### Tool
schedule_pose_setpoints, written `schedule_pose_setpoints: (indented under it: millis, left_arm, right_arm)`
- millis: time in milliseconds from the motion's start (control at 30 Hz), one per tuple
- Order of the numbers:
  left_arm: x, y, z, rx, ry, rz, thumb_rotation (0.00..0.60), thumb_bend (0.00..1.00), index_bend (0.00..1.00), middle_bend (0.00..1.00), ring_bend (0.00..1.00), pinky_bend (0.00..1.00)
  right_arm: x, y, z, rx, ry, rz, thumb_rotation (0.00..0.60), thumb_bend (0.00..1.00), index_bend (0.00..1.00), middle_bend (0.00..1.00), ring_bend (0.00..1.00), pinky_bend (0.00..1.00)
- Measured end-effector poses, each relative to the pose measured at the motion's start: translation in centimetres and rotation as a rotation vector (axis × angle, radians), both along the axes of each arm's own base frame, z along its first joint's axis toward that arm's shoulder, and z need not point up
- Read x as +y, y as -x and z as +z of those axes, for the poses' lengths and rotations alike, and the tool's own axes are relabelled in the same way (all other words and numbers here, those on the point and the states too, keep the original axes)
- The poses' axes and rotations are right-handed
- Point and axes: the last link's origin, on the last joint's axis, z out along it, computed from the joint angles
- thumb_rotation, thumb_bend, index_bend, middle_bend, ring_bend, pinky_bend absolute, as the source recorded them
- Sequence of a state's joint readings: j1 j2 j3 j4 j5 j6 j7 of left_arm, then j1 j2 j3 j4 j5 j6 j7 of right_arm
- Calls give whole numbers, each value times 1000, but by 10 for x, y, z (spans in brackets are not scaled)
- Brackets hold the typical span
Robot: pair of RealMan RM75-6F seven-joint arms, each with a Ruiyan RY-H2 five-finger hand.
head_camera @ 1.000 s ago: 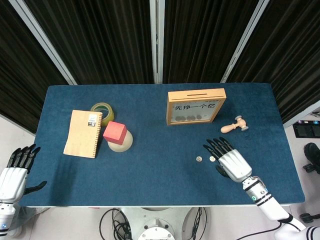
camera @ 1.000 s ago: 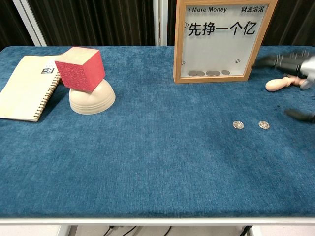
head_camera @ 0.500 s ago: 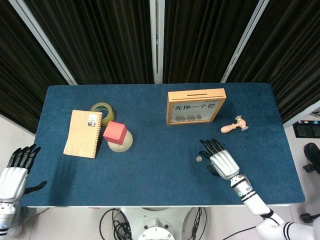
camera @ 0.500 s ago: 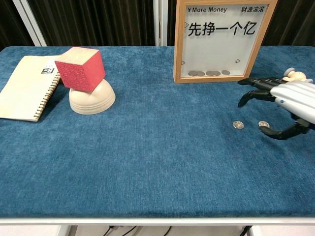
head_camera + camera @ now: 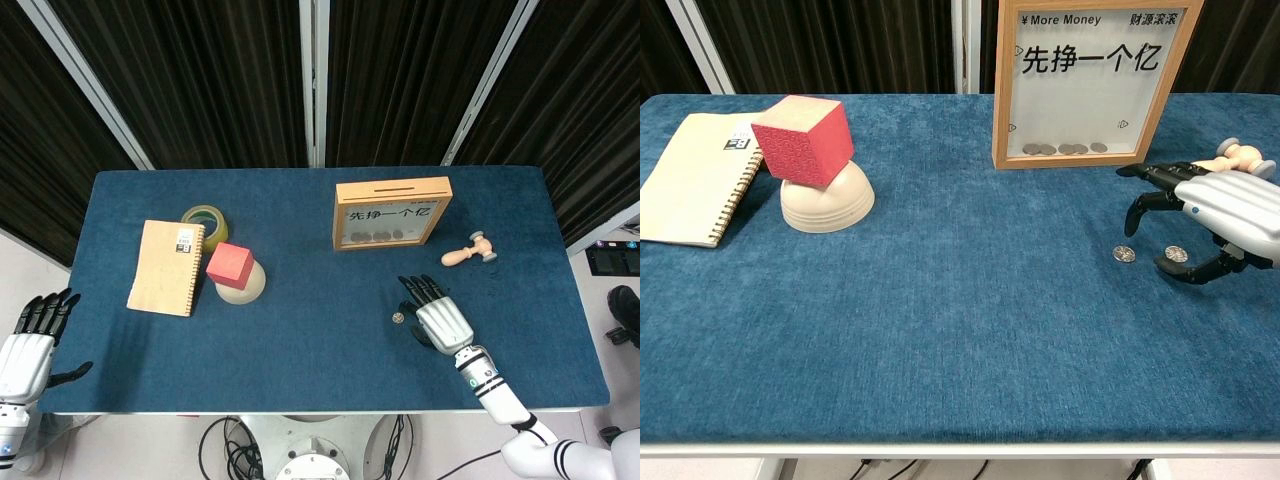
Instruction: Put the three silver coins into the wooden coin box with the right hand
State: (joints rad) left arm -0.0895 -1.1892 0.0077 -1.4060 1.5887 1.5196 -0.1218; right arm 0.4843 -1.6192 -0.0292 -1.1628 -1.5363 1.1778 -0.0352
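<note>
Coins lie flat on the blue tabletop in front of the wooden coin box, and the right hand hangs just above them, fingers apart and holding nothing, while the left hand waits off the tabletop's edge, fingers spread.

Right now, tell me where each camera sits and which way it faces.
Head view: high above, looking steeply down on the whole table; shows left hand off the table's edge and right hand.
Chest view: above the near edge, looking slantingly down across; shows only the right hand.
Shared: right hand, wooden coin box, coin, red cube.
</note>
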Motion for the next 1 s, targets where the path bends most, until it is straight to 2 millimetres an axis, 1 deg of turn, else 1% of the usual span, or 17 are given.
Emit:
schedule_pose_setpoints:
  millis: [333,1000]
  left_arm:
    - [-1,3,0,0,4,7,600,40,16,0,0,0]
    - [0,6,1,-3,2,12,600,40,16,0,0,0]
  right_arm:
    - [1,1,-6,-8,-25,-9,600,334,376,0,0,0]
    - [-1,-1,-12,-5,-33,-13,600,335,370,0,0,0]
